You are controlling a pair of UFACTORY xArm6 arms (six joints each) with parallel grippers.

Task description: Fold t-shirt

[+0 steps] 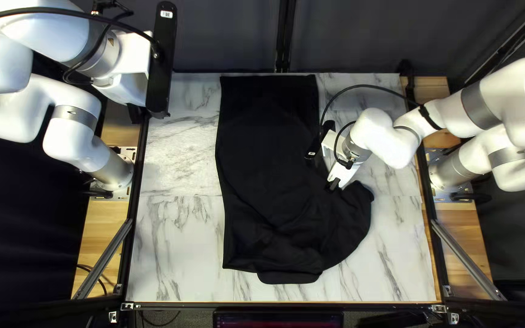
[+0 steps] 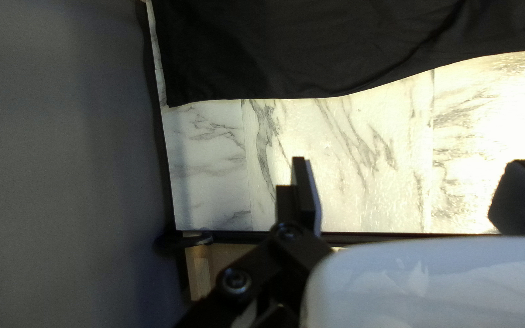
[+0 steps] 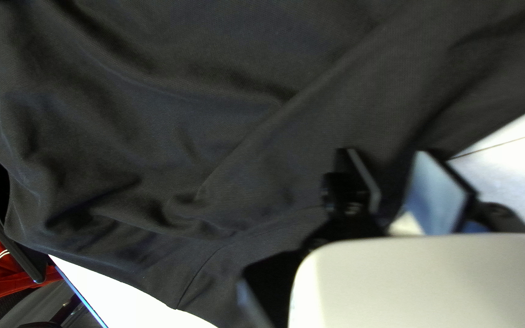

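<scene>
The t-shirt [image 1: 268, 152] is made of black matt cloth, softly creased and finely textured. The surface [image 1: 177, 243] is finished in smooth, marble-patterned panels, by which light is thrown back in a glossy glare. Pale wood boards [image 1: 101, 234] with visible grain are seen beside it, crossed by grey metal struts [image 1: 103, 258]. The arms [image 1: 384, 133] are cased in smooth, glossy white, banded with duller metallic grey. On the right gripper [image 1: 333, 183], a smooth sheen is shown by one flat finger face. The curtain [image 1: 226, 36] is matt cloth.
</scene>
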